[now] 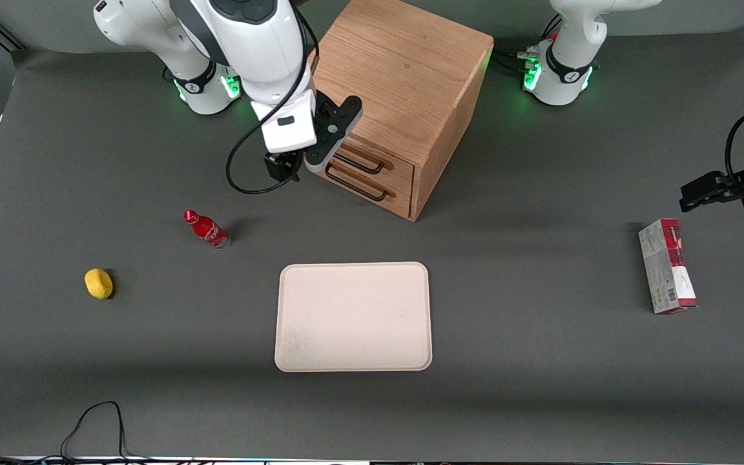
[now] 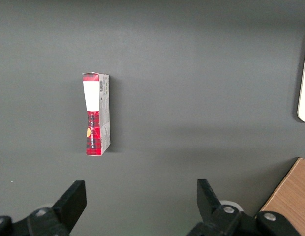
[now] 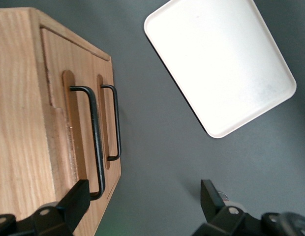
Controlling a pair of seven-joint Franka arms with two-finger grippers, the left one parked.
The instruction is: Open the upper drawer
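We see the right arm's black two-finger gripper (image 3: 145, 201) hanging with its fingers spread wide, gripping nothing, close in front of the boxy light oak cabinet (image 1: 404, 71), at the working arm's end of its drawer fronts. One black finger (image 3: 76, 199) lies just beside the end of the thin black wire handle (image 3: 93, 142) of the upper drawer (image 1: 378, 160); we cannot tell whether they touch. The upper drawer sits flush in the cabinet, directly above the lower drawer (image 1: 362, 187).

We count two drawers, two wire handles, one cream rectangular tray (image 1: 353, 316), one small red bottle (image 1: 206, 229), one yellow rounded object (image 1: 98, 283) and one red-and-grey carton (image 1: 667, 266).

The right wrist view shows the spread fingers and both handles closely, plus the tray on the dark grey table (image 1: 540, 361); the bottle and yellow object show only in the front view. The left wrist view shows the carton and a cabinet corner.
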